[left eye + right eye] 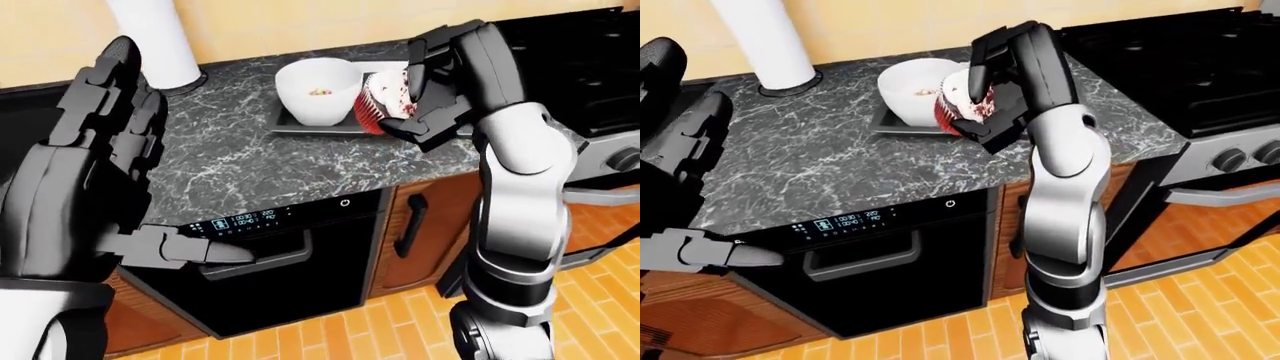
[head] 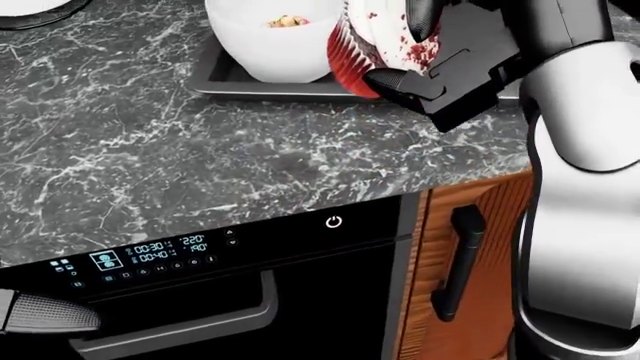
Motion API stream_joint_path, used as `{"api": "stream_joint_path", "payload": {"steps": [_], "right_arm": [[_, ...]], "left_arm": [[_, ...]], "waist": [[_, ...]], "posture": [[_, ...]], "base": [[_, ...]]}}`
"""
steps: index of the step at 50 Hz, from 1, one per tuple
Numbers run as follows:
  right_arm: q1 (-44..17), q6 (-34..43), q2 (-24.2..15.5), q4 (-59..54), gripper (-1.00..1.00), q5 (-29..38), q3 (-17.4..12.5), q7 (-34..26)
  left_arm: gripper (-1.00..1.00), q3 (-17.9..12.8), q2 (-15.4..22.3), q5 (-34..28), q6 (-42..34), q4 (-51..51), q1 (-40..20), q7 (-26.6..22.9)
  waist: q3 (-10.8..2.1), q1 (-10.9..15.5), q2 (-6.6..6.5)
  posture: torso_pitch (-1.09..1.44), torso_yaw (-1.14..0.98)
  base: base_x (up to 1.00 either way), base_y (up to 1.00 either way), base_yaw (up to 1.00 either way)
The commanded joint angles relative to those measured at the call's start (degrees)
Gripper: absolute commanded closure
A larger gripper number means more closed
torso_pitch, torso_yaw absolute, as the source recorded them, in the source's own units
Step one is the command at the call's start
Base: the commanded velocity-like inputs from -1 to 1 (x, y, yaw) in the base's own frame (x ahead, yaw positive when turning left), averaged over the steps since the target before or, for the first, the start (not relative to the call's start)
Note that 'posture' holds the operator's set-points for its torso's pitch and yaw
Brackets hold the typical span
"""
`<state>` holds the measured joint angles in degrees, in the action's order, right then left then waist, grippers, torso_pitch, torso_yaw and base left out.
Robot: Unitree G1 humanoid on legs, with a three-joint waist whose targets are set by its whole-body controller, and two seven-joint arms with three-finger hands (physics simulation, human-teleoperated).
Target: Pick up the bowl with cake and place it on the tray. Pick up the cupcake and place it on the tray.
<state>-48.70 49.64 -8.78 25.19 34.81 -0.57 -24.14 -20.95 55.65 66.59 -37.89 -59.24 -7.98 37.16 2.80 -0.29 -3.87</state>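
My right hand (image 2: 410,52) is shut on the cupcake (image 2: 372,41), which has a red ribbed wrapper and white icing with red specks. It hangs tilted over the near edge of the dark tray (image 2: 250,86), right beside the white bowl with cake (image 2: 268,41) that stands on the tray. The left-eye view shows the same cupcake (image 1: 378,101) against the bowl (image 1: 315,90) on the tray (image 1: 300,127). My left hand (image 1: 150,247) is held open low at the left, off the counter, in front of the oven.
A grey marble counter (image 2: 150,157) tops a black oven (image 2: 200,300) with a lit display and a wooden cabinet door (image 2: 470,285). A white cylinder (image 1: 150,37) stands at the counter's top left. A black stove (image 1: 1180,60) lies to the right.
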Motion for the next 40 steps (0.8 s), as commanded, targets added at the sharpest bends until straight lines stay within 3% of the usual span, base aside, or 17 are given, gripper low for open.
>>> {"api": "stream_joint_path", "payload": {"steps": [1,5,7,9,10,11,12,13,16,20,22,28,30,32,34,36,40], "right_arm": [[-2.06,-1.67,-0.7,1.93,1.0,0.32,-0.88,1.09],[-2.06,-1.4,-0.64,2.15,1.0,0.35,-0.68,1.03],[-2.22,-1.32,-0.57,2.13,1.0,0.37,-0.58,1.02],[-2.23,-1.47,-0.52,2.03,1.0,0.32,-0.59,1.07],[-2.27,-1.32,-0.48,2.14,1.0,0.41,-0.49,1.02],[-2.23,-1.35,-0.42,2.17,1.0,0.44,-0.44,1.01],[-2.24,-1.32,-0.39,2.21,1.0,0.48,-0.41,0.97],[-2.38,-0.82,-0.34,2.55,1.0,0.72,-0.25,0.73],[-2.39,-0.98,-0.25,2.45,1.0,0.75,-0.27,0.7],[-2.01,-1.75,-0.17,2.07,1.0,0.53,-0.32,0.87],[-1.75,-2.25,-0.1,2.01,1.0,0.55,-0.22,0.93],[-1.37,-2.68,0.37,2.08,1.0,0.59,-0.07,0.88],[-1.79,-2.2,0.4,2.02,1.0,0.84,0.01,0.78],[-1.51,-2.95,0.5,1.39,1.0,0.67,-0.07,1.16],[-1.16,-3.33,0.54,1.19,1.0,0.79,0.05,1.3],[-1.14,-3.29,0.65,1.24,1.0,1.0,0.15,1.2],[-1.06,-3.31,0.73,1.33,1.0,1.12,0.06,1.11]], "left_arm": [[-1.0,-1.42,0.85,-1.19,1.9,-0.76,-1.02,-0.13],[-1.0,-1.5,0.66,-1.59,2.2,-0.76,-0.49,-0.48],[-1.0,-1.36,0.54,-1.86,2.28,-0.76,-0.35,-0.58],[-1.0,-1.5,0.53,-1.79,2.23,-0.76,-0.35,-0.64],[-1.0,-1.64,0.4,-1.78,2.11,-0.76,-0.37,-0.71],[-1.0,-1.62,0.26,-1.91,2.06,-0.76,-0.35,-0.8],[-1.0,-1.56,0.2,-2.03,2.06,-0.76,-0.32,-0.87],[-1.0,-1.42,0.13,-2.25,2.13,-0.76,-0.21,-0.98],[-1.0,-1.67,0.16,-2.02,2.06,-0.76,-0.17,-0.91],[-1.0,-1.02,0.11,-2.2,1.92,-0.76,-0.59,-0.6],[-1.0,-0.82,0.15,-2.11,1.74,-0.76,-0.95,-0.43],[-1.0,-0.7,-0.11,-2.64,1.97,-0.76,-0.5,-0.73],[-1.0,-0.92,-0.01,-2.46,2.05,-0.76,-0.41,-0.74],[-1.0,-0.91,-0.13,-2.67,2.14,-0.76,-0.22,-0.86],[-1.0,-0.77,-0.35,-3.22,2.32,-0.76,0.14,-1.16],[-1.0,-0.8,-0.57,-3.43,2.24,-0.76,0.2,-1.35],[-1.0,-0.44,-0.86,-3.9,2.2,-0.76,0.21,-1.51]], "waist": [[-1.71,-0.32,-1.19],[-1.6,-0.01,-0.9],[-1.36,0.17,0.14],[-1.34,0.43,2.06],[-1.72,0.53,3.79],[-2.42,0.34,6.52],[-1.86,0.22,4.13],[-1.49,0.35,4.5],[-1.44,0.11,3.0],[-0.43,0.28,0.87],[0.35,-0.18,1.57],[0.42,-0.49,2.32],[0.36,-0.82,1.69],[0.06,-1.2,0.23],[-0.73,-0.94,0.39],[0.28,-0.71,0.14],[0.2,-0.56,-1.44]], "posture": [[0.0,0.0],[0.0,0.0],[0.0,0.0],[0.0,0.0],[0.0,0.0],[0.0,0.0],[0.0,0.0],[0.0,0.0],[0.0,0.0],[0.0,0.0],[0.0,0.0],[0.0,0.0],[0.0,0.0],[0.0,0.0],[0.0,0.0],[0.0,0.0],[0.0,0.0]], "base": [[0.0,-0.34,0.0],[0.0,-0.4,0.0],[0.0,-0.41,0.0],[0.0,-0.42,0.0],[0.0,-0.41,0.0],[0.0,-0.42,0.0],[0.0,-0.41,0.0],[0.0,-0.41,0.0],[0.0,-0.42,0.0],[0.0,-0.36,0.0],[0.0,0.0,0.0],[0.0,0.0,0.0],[0.0,0.0,0.0],[0.0,0.0,0.0],[0.05,0.0,0.0],[0.16,0.0,0.0],[0.2,0.0,0.0]]}}
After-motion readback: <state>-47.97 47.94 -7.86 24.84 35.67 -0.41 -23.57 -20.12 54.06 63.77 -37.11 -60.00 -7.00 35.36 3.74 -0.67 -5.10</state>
